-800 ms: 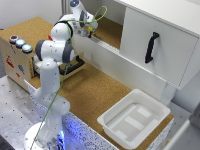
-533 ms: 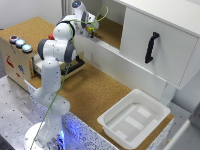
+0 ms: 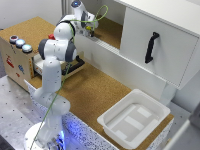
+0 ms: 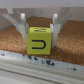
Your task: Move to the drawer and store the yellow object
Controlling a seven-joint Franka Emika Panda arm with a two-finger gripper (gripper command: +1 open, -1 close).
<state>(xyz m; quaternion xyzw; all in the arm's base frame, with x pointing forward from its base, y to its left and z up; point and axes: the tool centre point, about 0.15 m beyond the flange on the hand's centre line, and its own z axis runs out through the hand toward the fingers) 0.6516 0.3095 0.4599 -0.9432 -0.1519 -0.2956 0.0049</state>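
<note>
The gripper (image 4: 39, 31) is closing its jaws on the yellow block's (image 4: 39, 42) flat sides; it looks light and rigid.

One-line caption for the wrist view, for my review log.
Gripper fingers straddle the yellow object, a cube marked with a black U, over cork.

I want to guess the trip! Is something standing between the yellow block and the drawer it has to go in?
Yes. The tool is closing around the yellow block on the raised cork shelf. The shelf's white front wall and the robot's own arm lie between it and the open drawer.
</note>
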